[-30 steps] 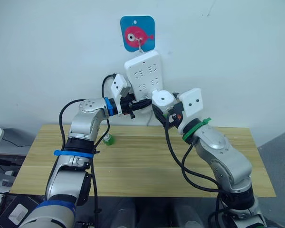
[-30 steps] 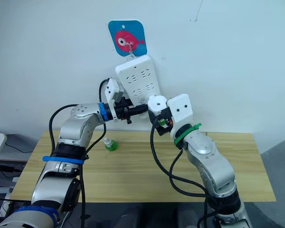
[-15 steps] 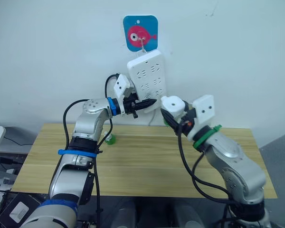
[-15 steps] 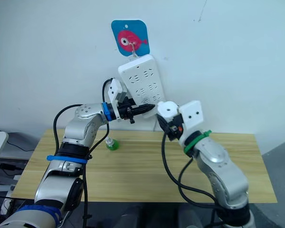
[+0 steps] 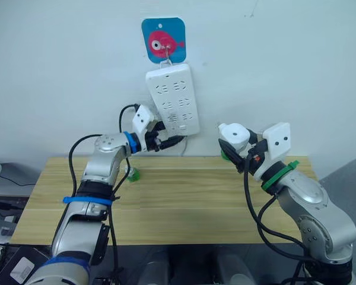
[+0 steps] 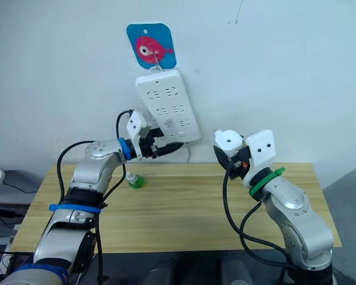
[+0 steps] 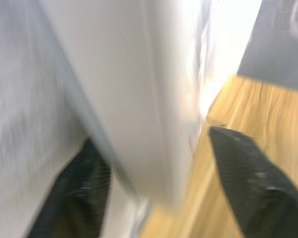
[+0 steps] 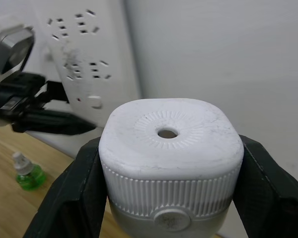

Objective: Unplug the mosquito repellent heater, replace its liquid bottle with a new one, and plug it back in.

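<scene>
Two grippers share the left eye view. Our right gripper (image 5: 242, 148) is clamped on the mosquito repellent heater (image 5: 233, 134), its jaws only as far apart as the white body between them, held in the air above the far right part of the wooden table (image 5: 184, 202). Our left gripper (image 5: 169, 141) reaches to the lower end of the power strip (image 5: 173, 100), which hangs tilted from a hook under the fish sticker (image 5: 164, 40) on the wall; its jaws stand apart, with the strip's bottom edge between them. The new one (image 5: 133, 173), green with a white cap, stands on the table at about seven o'clock from that gripper, close to the left forearm.

The right eye view gives the same layout: heater at roughly four o'clock from the strip and well apart from it.

In the left wrist view, the two black fingers (image 7: 252, 184) are spread wide on either side of the strip's white edge; contact is too blurred to tell.

In the right wrist view, the fingers (image 8: 67, 191) press both flanks of the heater, whose round vent hole faces the camera. Its liquid bottle is hidden beneath the body. The left gripper's dark fingertips lie at the strip's foot, at about ten o'clock from the heater.

Compared with a second ago, the heater was just beside the strip's lower end and next to the left gripper; it is now drawn clear to the right.
</scene>
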Available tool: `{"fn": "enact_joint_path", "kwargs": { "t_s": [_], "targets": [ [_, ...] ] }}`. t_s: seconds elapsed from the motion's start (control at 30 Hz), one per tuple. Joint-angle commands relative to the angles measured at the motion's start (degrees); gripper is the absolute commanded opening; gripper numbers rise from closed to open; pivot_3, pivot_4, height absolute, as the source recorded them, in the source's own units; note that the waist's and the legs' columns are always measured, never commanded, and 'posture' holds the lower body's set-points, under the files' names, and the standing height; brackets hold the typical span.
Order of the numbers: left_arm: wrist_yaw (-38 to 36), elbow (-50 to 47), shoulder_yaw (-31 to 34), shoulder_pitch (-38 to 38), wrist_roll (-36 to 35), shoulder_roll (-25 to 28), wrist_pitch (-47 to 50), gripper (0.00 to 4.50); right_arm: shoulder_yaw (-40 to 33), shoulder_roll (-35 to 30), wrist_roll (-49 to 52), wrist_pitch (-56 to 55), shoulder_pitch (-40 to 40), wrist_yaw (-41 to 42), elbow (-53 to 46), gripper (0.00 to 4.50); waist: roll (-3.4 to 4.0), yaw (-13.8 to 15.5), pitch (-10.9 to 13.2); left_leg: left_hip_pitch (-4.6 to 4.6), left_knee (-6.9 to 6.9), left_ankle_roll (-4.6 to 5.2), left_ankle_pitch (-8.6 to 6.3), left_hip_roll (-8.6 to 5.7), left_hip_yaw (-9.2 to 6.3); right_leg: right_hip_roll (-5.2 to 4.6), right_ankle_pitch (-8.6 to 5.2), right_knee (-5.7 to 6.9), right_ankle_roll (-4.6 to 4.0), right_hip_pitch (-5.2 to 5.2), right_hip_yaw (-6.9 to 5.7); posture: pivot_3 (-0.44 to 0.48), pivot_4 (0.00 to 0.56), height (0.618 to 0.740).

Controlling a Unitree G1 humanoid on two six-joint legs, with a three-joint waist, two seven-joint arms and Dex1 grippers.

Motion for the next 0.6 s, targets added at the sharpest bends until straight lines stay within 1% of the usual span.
{"fn": "enact_joint_path", "kwargs": {
  "t_s": [0.03,0.1,0.2,0.27,0.33,0.37,0.43,0.5,0.6],
  "targets": [
    [2.4,-5.2,3.2,2.1,0.4,3.1,-0.6,4.47,-2.8,-0.3,1.8,-2.3,0.2,1.3,-0.3,2.95,0.01,-0.1,0.1,-0.01,-0.01,0.00,0.00,0.00,0.00,0.00,0.00,-0.01,0.00,0.00,0.01,-0.068,0.210,0.740],
    [4.2,-8.6,4.6,5.9,0.3,4.7,-0.6,4.47,-4.5,-0.4,2.9,-2.5,0.3,2.1,1.0,2.95,0.02,-0.2,0.1,-0.02,-0.02,0.00,0.00,0.00,0.02,-0.01,0.00,-0.02,0.00,0.00,0.02,-0.054,0.208,0.740],
    [4.8,-15.2,5.4,12.3,0.5,6.6,-1.8,4.47,-7.0,-0.5,5.1,-2.2,0.5,3.0,2.7,2.95,0.05,-0.2,0.1,0.01,-0.03,-0.01,0.00,0.00,0.02,-0.02,0.00,-0.03,0.00,0.00,0.05,-0.044,0.206,0.740],
    [5.1,-21.1,5.8,16.9,-0.8,6.9,-0.8,4.47,-9.7,0.1,7.7,-1.1,0.6,3.0,4.1,2.95,0.07,0.1,0.2,0.01,-0.03,-0.01,0.00,0.02,-0.01,-0.03,0.00,-0.03,0.00,0.00,0.03,-0.024,0.206,0.740],
    [5.0,-28.3,4.8,21.3,-1.6,6.7,-0.3,4.47,-13.1,1.2,11.8,1.0,0.3,2.4,5.8,2.95,0.05,0.5,0.2,0.01,-0.03,-0.01,0.00,0.02,0.00,-0.04,0.00,-0.03,0.00,0.01,0.03,-0.011,0.209,0.740],
    [5.9,-32.4,3.9,23.1,-2.7,5.4,1.4,4.47,-15.6,2.5,15.3,2.8,-0.4,1.2,7.0,2.95,0.06,0.9,0.2,0.00,-0.03,-0.03,0.01,0.03,-0.02,-0.04,0.00,-0.04,0.00,0.02,0.02,-0.010,0.212,0.740],
    [10.0,-39.2,1.0,25.4,-4.9,0.0,5.1,4.47,-19.7,4.5,21.6,6.4,-1.8,-1.2,9.1,2.95,0.17,1.7,0.3,0.01,0.00,-0.03,0.01,0.02,-0.01,-0.05,0.00,-0.04,0.00,0.06,0.04,-0.003,0.216,0.740],
    [12.0,-40.7,-1.9,25.5,-5.2,-5.5,3.7,4.47,-22.2,5.8,25.8,8.9,-2.9,-3.9,10.1,2.95,0.30,2.7,0.4,0.02,0.05,-0.03,0.01,-0.04,0.00,-0.14,0.01,-0.07,-0.01,0.14,0.03,-0.003,0.216,0.740],
    [14.1,-40.9,-6.2,23.8,-3.2,-10.0,4.9,4.47,-25.5,7.3,33.4,11.9,-4.9,-9.1,11.0,2.95,0.29,2.7,0.5,0.02,0.06,-0.01,0.02,-0.08,0.03,-0.15,0.01,-0.04,-0.01,0.15,0.02,-0.007,0.225,0.740]
  ]
}}
